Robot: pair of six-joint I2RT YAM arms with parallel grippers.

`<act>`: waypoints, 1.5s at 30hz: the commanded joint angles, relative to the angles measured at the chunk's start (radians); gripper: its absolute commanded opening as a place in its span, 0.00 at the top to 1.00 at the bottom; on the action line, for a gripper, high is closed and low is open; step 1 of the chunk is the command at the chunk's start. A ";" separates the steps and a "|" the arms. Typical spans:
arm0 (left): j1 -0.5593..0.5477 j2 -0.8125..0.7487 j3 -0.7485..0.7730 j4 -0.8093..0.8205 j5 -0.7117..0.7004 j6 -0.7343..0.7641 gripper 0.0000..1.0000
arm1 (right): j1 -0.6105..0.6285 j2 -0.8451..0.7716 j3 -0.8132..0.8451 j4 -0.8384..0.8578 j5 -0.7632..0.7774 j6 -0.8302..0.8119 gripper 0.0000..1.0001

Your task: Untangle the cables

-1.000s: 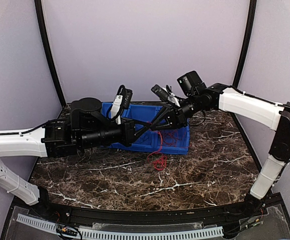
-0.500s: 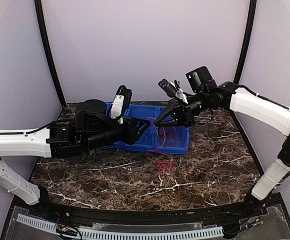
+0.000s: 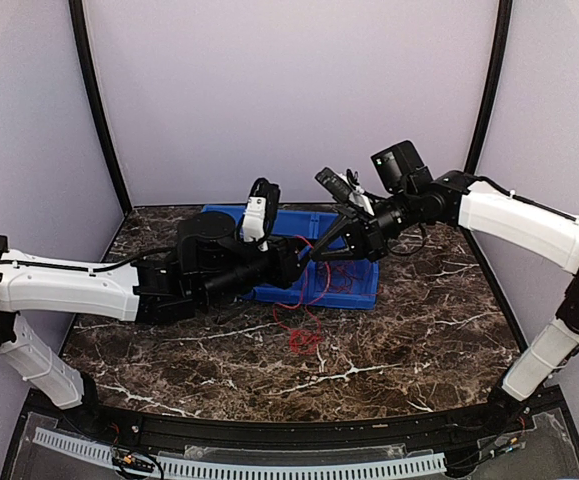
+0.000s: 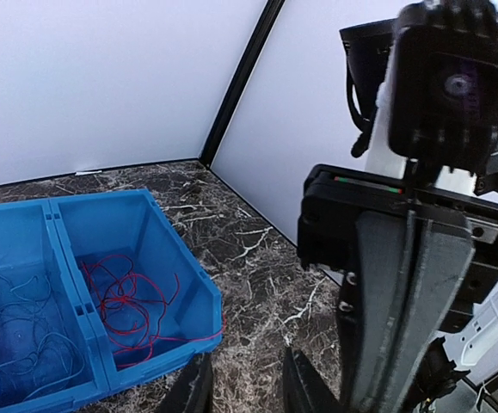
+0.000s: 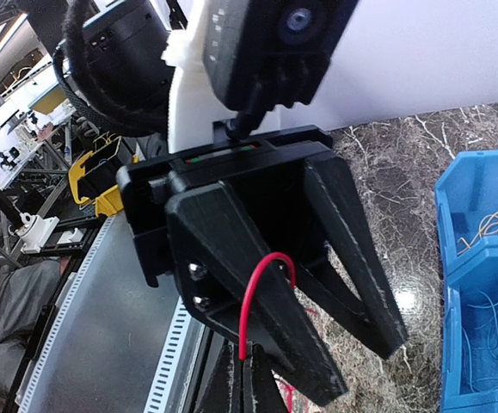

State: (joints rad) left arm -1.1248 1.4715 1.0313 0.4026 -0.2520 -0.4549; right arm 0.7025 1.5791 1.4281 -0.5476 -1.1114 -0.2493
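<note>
A red cable (image 5: 261, 297) is pinched in my shut right gripper (image 5: 247, 368) and loops over one finger (image 5: 257, 292) of my open left gripper (image 5: 360, 372), which faces it closely. In the top view the two grippers meet above the front of the blue bin (image 3: 354, 292), left (image 3: 297, 268) and right (image 3: 321, 254). The red cable hangs from them to a small red heap (image 3: 304, 338) on the table. In the left wrist view my left gripper (image 4: 247, 389) is open with bare table between its fingers. More red cable (image 4: 124, 301) lies in the bin.
The blue bin (image 4: 188, 284) has compartments holding blue wires (image 4: 16, 331) and yellow wires (image 5: 489, 225). The right arm's wrist (image 4: 403, 267) fills the right of the left wrist view. Dark marble table (image 3: 419, 330) lies in front, walls behind and at the sides.
My left arm has reached forward and right until its gripper meets the right gripper. The right gripper stayed almost still with the red cable. The red heap on the table slid a little left.
</note>
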 commanded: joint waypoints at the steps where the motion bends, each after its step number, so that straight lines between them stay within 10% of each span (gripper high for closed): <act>1: 0.035 0.060 -0.031 0.090 -0.041 -0.012 0.71 | 0.009 -0.044 0.022 0.000 -0.063 -0.015 1.00; 12: 0.105 -0.016 -0.432 0.078 -0.324 -0.335 0.75 | -0.108 -0.152 0.260 -0.210 -0.213 -0.091 1.00; 22: 0.132 -0.623 -0.727 -0.293 -0.657 -0.513 0.85 | -0.274 -0.208 0.201 -0.147 -0.233 -0.089 1.00; 30: 0.138 -0.973 -0.838 -0.186 -0.595 -0.309 1.00 | -0.276 -0.242 0.057 -0.011 -0.138 -0.020 1.00; 38: 0.138 -1.003 -0.782 -0.186 -0.566 -0.205 1.00 | -0.276 -0.210 0.036 -0.021 0.003 -0.037 1.00; 45: 0.138 -0.806 -0.644 -0.001 -0.186 0.005 0.57 | -0.265 -0.191 -0.040 -0.052 0.015 -0.083 1.00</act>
State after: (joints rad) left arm -0.9886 0.5461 0.2722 0.2775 -0.6830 -0.5781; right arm 0.4309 1.3674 1.4368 -0.5980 -1.1179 -0.2989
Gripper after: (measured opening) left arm 0.365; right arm 0.017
